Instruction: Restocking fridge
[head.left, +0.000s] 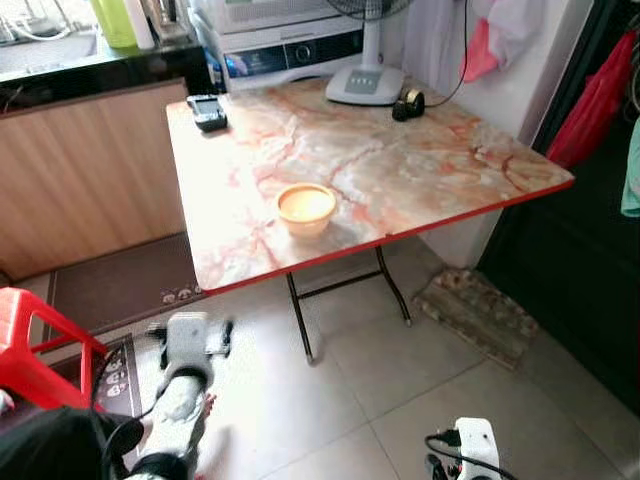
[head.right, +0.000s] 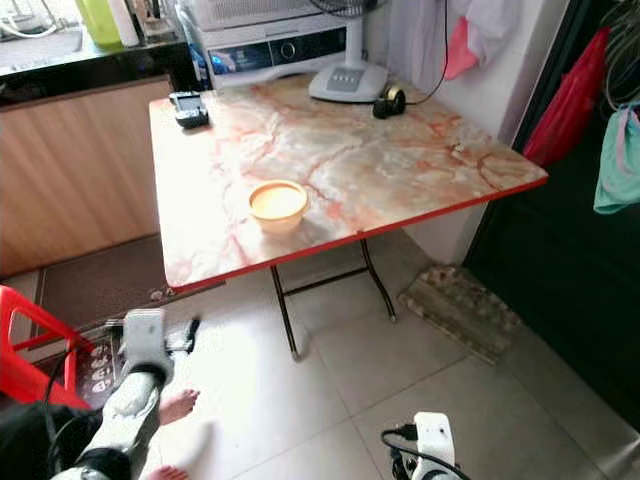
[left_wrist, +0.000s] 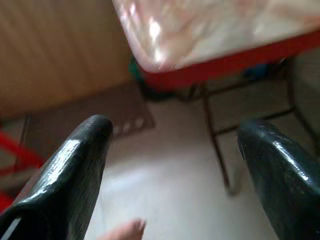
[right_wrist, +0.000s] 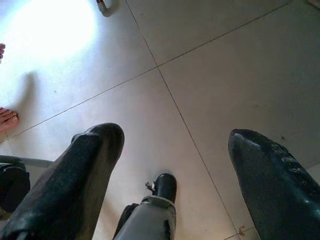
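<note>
Bowl (head.left: 306, 208) on table (head.left: 420, 170) well ahead of left gripper (left_wrist: 172, 150), fingers apart, right gripper (right_wrist: 175, 150) low over floor (right_wrist: 225, 65), fingers apart

Left gripper (left_wrist: 170, 145) is raised forward with jaws spread apart, right gripper (right_wrist: 175, 150) hangs low, jaws likewise apart.

No text, label or number can be read
</note>
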